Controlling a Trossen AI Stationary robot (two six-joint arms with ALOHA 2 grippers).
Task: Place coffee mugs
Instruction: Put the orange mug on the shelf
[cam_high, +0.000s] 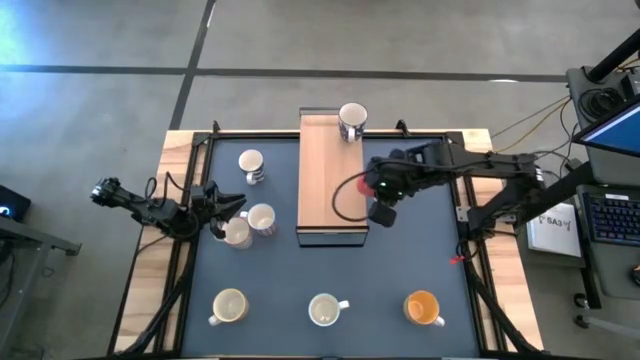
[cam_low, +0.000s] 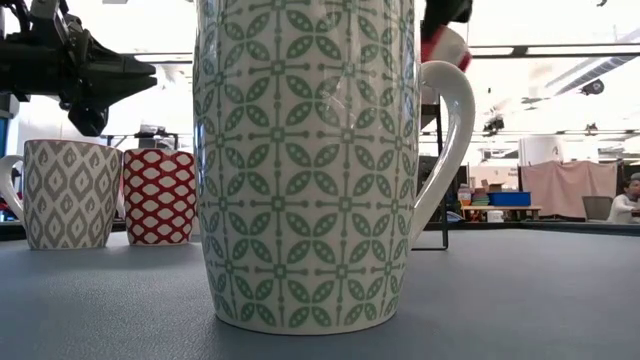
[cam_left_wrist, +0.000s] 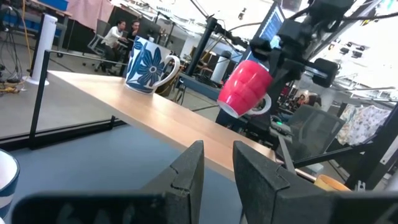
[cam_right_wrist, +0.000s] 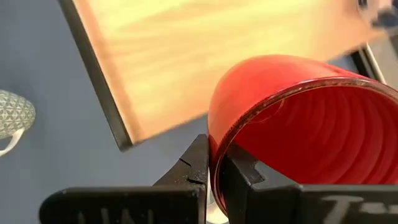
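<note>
The dark blue-grey mat-covered table (cam_high: 420, 250) is carrying a long pale wooden shelf board (cam_high: 325, 170) down its middle, and most of the coffee mugs are standing on the mat around it. A white mug with a blue flower pattern (cam_high: 352, 122) is already sitting at the board's far end.

The right gripper (cam_high: 372, 186) is hanging at the board's right edge, its jaws clamped on the rim of a glossy red ceramic mug (cam_right_wrist: 298, 130), one finger inside the wall and one outside. The mug is being carried tilted in the air, touching nothing. So the step in hand looks like bringing the red mug over the board. The next move probably calls for levelling the mug, setting its base flat on bare wood clear of the blue-flowered mug, then letting go.

The left gripper (cam_high: 222, 205) is waiting near two pale mugs (cam_high: 250, 224) on the left of the mat, jaws a little apart and holding nothing.

The left wrist view is showing the red mug lifted above the board, which the top-down picture cannot settle. The right wrist view alone is showing the pinch on the rim. The low view is mostly filled by a white mug with a green leaf pattern (cam_low: 305, 160), with a grey-patterned mug (cam_low: 62, 192) and a red-and-white patterned mug (cam_low: 160, 195) beyond.
</note>
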